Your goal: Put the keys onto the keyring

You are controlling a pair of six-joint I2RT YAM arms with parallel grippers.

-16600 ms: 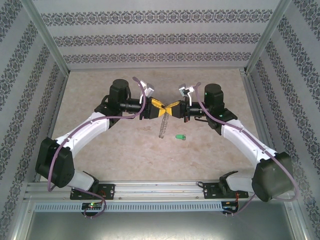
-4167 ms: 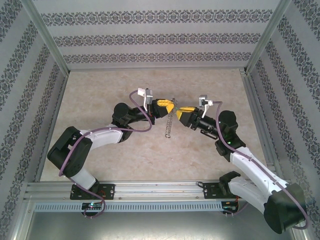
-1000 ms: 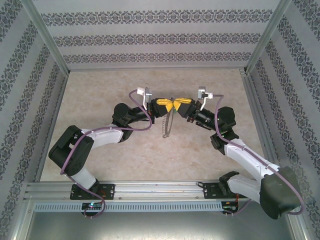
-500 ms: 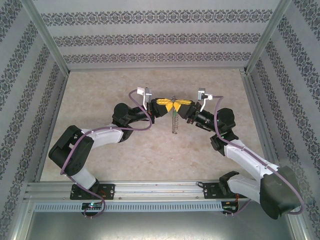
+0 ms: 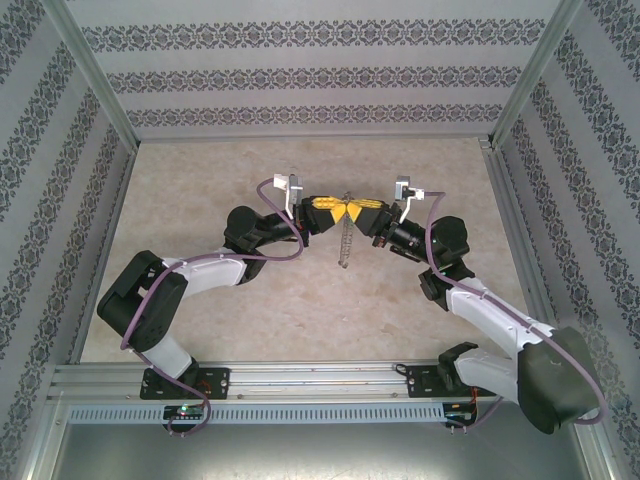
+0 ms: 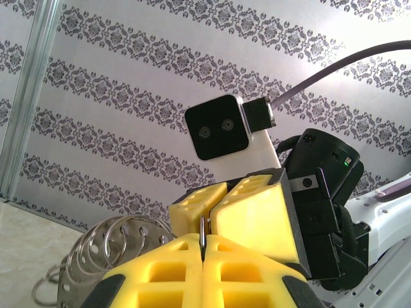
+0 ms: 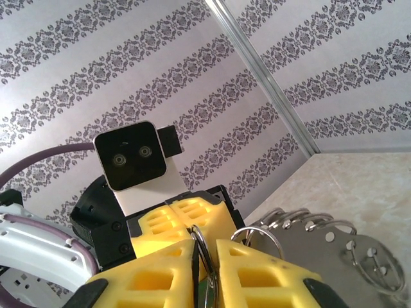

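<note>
Top, risk: keyring [image 5: 345, 240] held by its top only, rest dangling over table [image 5: 200, 300] mid, nearer far edge; any slack → drop.
Top, pincers: left pincer [image 5: 340, 208] & right pincer [image 5: 353, 208] tip to tip at ring's top.
L wrist: left pincer fully closed on thin ring wire; bulk of keyring [image 6: 103, 247] lower left.
R wrist: right pincer all but closed, ring wire in slit; opposing pull could twist wire.

Silver keyring [image 5: 345, 243]; beige marbled table [image 5: 200, 170]; grey damask-striped walls [image 5: 300, 75].
</note>
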